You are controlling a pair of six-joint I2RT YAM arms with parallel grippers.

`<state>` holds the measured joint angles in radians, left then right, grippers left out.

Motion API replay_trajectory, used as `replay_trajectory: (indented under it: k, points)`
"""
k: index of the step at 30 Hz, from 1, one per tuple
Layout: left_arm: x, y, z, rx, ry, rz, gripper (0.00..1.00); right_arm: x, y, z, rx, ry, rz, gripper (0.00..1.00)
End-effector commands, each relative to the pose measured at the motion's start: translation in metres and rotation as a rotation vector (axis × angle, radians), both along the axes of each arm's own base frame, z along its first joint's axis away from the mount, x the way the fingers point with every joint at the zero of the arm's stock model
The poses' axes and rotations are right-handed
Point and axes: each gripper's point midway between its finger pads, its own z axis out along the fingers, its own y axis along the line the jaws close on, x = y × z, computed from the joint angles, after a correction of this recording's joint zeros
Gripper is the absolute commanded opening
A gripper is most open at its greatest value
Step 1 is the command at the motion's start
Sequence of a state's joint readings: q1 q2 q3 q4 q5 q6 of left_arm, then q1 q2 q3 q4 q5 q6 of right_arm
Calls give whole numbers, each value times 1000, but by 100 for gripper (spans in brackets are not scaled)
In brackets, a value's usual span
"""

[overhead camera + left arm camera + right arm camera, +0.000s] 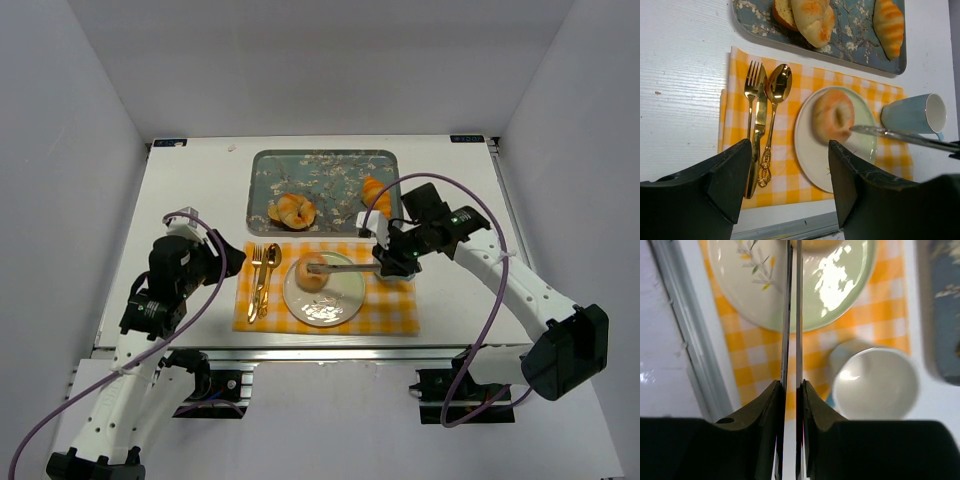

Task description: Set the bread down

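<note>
My right pincer (pixel 790 387) is closed on the tongs (pixel 345 268), whose tips ahead of it hold the bread (pixel 312 273) just over the plate (pixel 335 308). I judge setting the bread down is still left; my left pincer (pixel 790 152) hangs open, empty.

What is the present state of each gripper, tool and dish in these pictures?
Left gripper: open, empty.
Right gripper: shut on the tongs.
Tongs: arms nearly together, tips at the bread roll.
Bread roll: held in the tongs, just over the plate.
Plate: flat on the checked mat.
Cup: upright, empty.
Tray: holds a twisted roll and a croissant.
</note>
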<state>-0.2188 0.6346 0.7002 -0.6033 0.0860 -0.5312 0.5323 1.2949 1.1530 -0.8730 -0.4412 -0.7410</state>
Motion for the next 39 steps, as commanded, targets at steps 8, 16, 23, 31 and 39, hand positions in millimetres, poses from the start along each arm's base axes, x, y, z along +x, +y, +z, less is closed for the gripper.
replay_trajectory:
  k: [8, 16, 23, 31, 39]
  points:
    - [7, -2, 6, -9, -24, -4, 72, -13, 4, -2, -1, -2, 71, 22]
    - [2, 0, 3, -4, -20, 6, 72, 4, 24, 38, 115, -72, 38, 10]
    - [1, 1, 3, -2, -18, 7, 72, 65, 48, 52, 157, -110, -169, 15]
    - [-1, 2, 3, -10, -25, 14, 72, 124, 67, 30, 132, -143, -309, 36]
    - [-4, 4, 0, -5, -16, 21, 72, 134, 78, 21, 146, -106, -331, 45]
